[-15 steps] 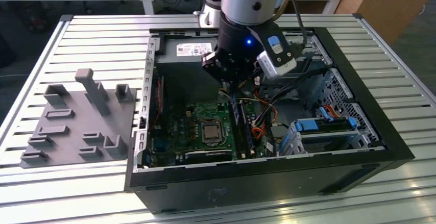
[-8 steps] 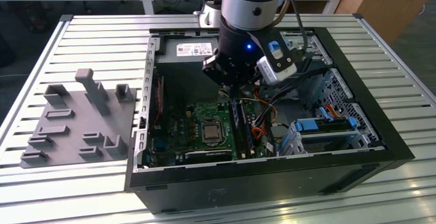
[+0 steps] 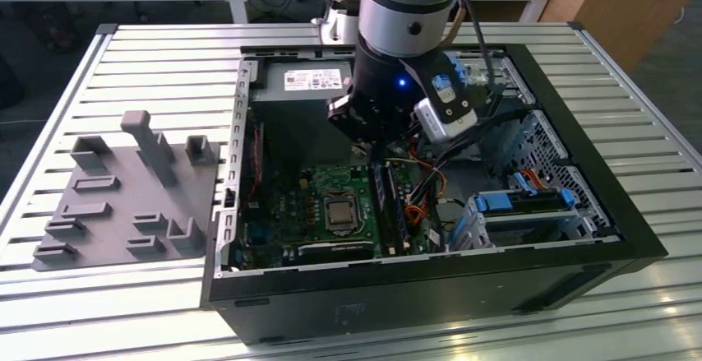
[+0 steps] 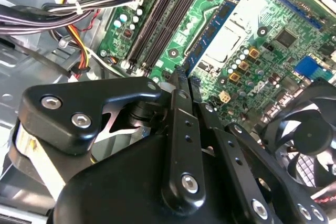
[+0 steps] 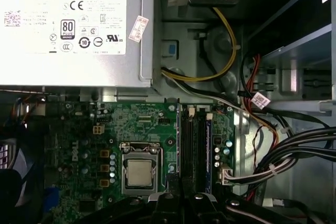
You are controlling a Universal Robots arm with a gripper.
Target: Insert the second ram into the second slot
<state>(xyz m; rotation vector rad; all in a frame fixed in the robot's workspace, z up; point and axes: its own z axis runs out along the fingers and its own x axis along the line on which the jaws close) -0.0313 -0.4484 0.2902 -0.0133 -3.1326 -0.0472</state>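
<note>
The arm reaches down into the open computer case [image 3: 614,213], and my gripper [image 3: 371,141] hangs just over the green motherboard [image 3: 312,205]. In the second wrist view the black fingers [image 4: 181,129] meet at the gripper [image 4: 177,77], shut on the second ram [image 4: 210,32], a thin blue strip with dark chips that juts out from the tips. The dark memory slots [image 4: 160,19] [image 5: 191,150] lie right beside it, away from the processor socket [image 5: 139,171]. A thin blue edge [image 5: 208,150] stands in the slot farthest from the socket. I cannot tell which slot is the second slot.
The power supply [image 5: 68,24] fills the case's far end. Bundled cables [image 5: 294,150] run beside the slots, and a black fan [image 4: 310,135] sits close to the fingers. Light-blue drive clips [image 3: 527,201] are at the exterior view's right. A grey holder fixture [image 3: 121,196] lies on the slatted table.
</note>
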